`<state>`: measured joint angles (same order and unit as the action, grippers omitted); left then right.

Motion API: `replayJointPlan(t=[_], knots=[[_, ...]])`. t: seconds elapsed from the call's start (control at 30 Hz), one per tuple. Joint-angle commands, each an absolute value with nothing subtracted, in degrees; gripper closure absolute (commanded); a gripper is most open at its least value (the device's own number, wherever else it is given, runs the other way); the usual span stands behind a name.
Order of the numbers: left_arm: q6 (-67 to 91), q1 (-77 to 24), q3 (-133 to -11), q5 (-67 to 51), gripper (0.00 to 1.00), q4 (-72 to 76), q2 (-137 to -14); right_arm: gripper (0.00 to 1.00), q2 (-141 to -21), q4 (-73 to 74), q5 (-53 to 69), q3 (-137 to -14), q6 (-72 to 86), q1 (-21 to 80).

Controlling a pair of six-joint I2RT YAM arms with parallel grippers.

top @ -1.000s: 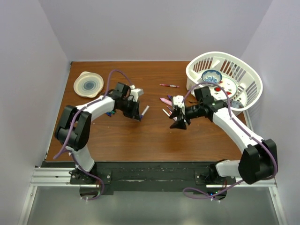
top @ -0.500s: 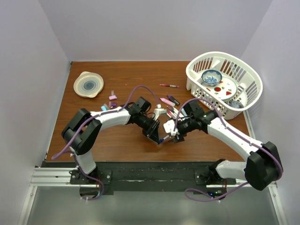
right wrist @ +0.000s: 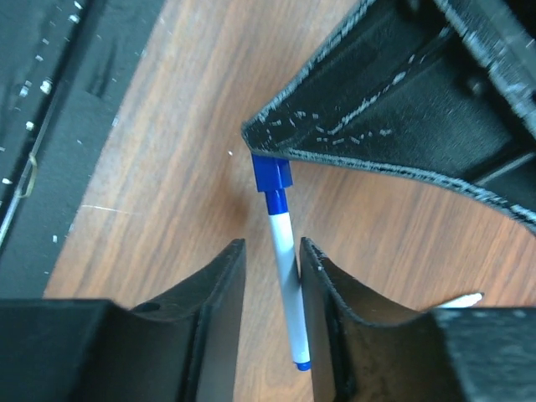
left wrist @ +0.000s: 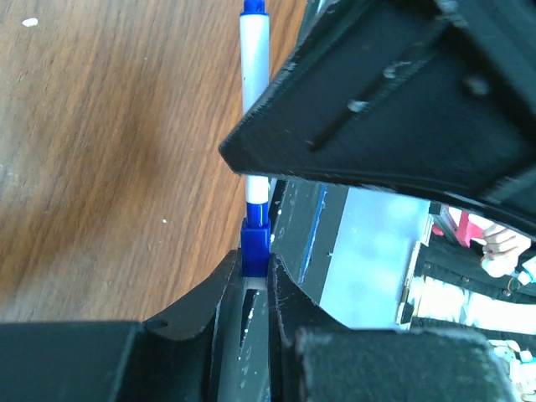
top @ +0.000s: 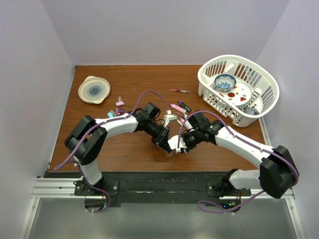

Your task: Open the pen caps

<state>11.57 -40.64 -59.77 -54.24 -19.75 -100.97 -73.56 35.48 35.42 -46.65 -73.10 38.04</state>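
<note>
Pen cap point(left wrist: 255, 243), blocky blue, apparently on slim white pen point(left wrist: 254, 92)

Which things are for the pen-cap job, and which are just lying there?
For the job: blue pen, blue cap, left gripper, right gripper, other pens, loose caps.
Just lying about: white basket, blue bowl, round dish.

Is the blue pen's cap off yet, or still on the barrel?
Still on. The blue cap, pinched by the left gripper, sits joined to the white barrel at its end; no gap or pen tip shows.
</note>
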Motion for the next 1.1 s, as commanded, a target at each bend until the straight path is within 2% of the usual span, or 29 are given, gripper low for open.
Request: replayJointPlan(t=[0.0, 0.17, 0.2, 0.23, 0.27, 0.33, 0.37, 0.43, 0.47, 0.6, 0.67, 0.8, 1.0, 1.07], knots=[[13.09, -40.87, -62.31, -55.37, 1.00, -18.37, -96.25, 0.73, -72.78, 33.57, 33.84, -46.32, -72.78, 38.41], [15.03, -40.87, -61.70, -54.41, 0.99, -15.92, -93.70, 0.81, -71.46, 32.96, 34.27, -45.97, -71.55, 38.50], [15.46, -40.96, -60.92, -53.97, 0.98, -15.13, -92.73, 0.85, -71.37, 32.70, 34.63, -46.05, -71.11, 38.50], [16.51, -40.87, -60.65, -53.62, 0.98, -14.25, -92.12, 0.95, -71.28, 32.35, 35.06, -46.05, -69.62, 38.41], [17.05, -40.70, -60.38, -52.83, 0.88, -12.59, -91.41, 1.00, -71.28, 31.30, 35.42, -46.05, -68.48, 38.41], [17.66, -40.52, -60.29, -47.13, 0.77, -11.52, -88.17, 1.00, -71.19, 30.94, 36.82, -46.67, -65.58, 38.41], [18.01, -40.60, -60.03, -44.33, 0.64, -9.95, -86.59, 1.00, -70.84, 29.63, 37.00, -47.10, -63.83, 38.50], [20.02, -40.26, -58.46, -36.33, 0.49, -6.70, -80.88, 1.00, -70.14, 27.87, 37.44, -47.72, -57.43, 38.06], [20.82, -40.34, -57.32, -33.51, 0.37, -1.81, -78.60, 1.00, -69.53, 26.90, 39.18, -48.16, -55.65, 37.71], [25.48, -40.08, -46.63, -18.24, 0.17, 15.25, -66.22, 1.00, -68.03, 20.31, 43.32, -50.27, -37.32, 32.79], [31.53, -40.08, -40.90, -13.82, 0.00, 28.21, -63.21, 1.00, -66.72, 14.45, 45.69, -49.66, -30.62, 29.99], [45.41, -39.90, -27.19, -5.90, 0.00, 46.73, -60.55, 1.00, -65.65, 8.18, 46.06, -49.75, -15.51, 27.78], [61.33, -39.99, -25.84, -7.56, 0.00, 60.19, -69.76, 1.00, -66.97, -1.48, 45.62, -47.11, -3.37, 27.77], [65.47, -40.17, -25.58, -7.82, 0.05, 65.88, -71.97, 1.00, -67.67, -4.55, 45.53, -45.89, -1.24, 27.77]])
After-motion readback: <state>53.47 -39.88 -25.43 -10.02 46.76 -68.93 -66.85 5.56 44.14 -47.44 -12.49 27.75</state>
